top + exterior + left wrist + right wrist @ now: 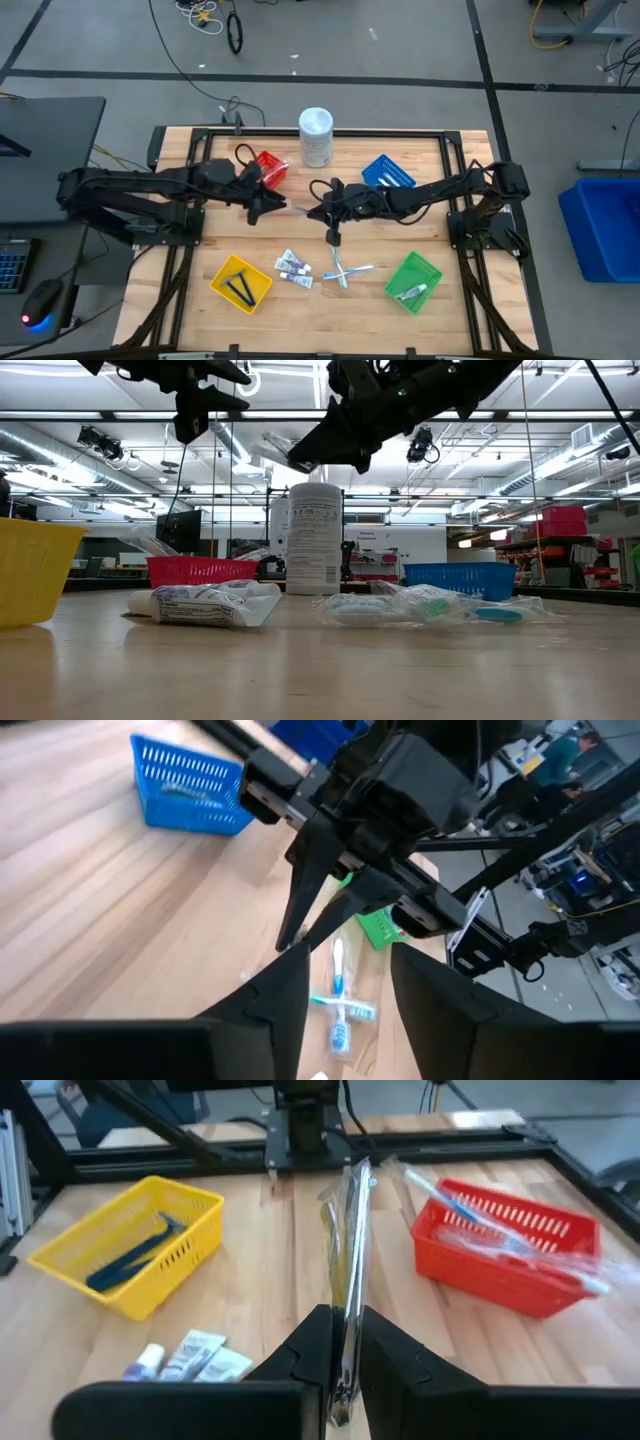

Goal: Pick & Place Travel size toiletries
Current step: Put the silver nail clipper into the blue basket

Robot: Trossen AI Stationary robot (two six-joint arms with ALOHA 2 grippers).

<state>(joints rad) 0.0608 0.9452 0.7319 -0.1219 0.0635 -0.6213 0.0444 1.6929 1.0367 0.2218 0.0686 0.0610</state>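
Note:
My right gripper [345, 1315] hangs above the table's middle, shut on a slim clear-wrapped packet [352, 1230], one of the travel size toiletries. It also shows in the high view [312, 213]. Facing it from the left, my left gripper [278, 208] stands open [350, 952], with nothing between its fingers, close to the packet's free end [298, 209]. Small white tubes [293, 266] and wrapped pale-blue sticks [345, 270] lie flat on the table nearer the front. My right gripper pinches one end of the clear packet [348, 1295] between its two fingers. The fingers come from the table's right, slanting a little downward, and the packet lies along them. It juts out past the fingertips toward my left gripper, lifted clear of the table.
A red basket [271, 168] with a wrapped stick, a tall white container [316, 135] and a blue basket [388, 172] stand at the back. A yellow basket [241, 283] with black pieces and a green basket [413, 280] stand near the front.

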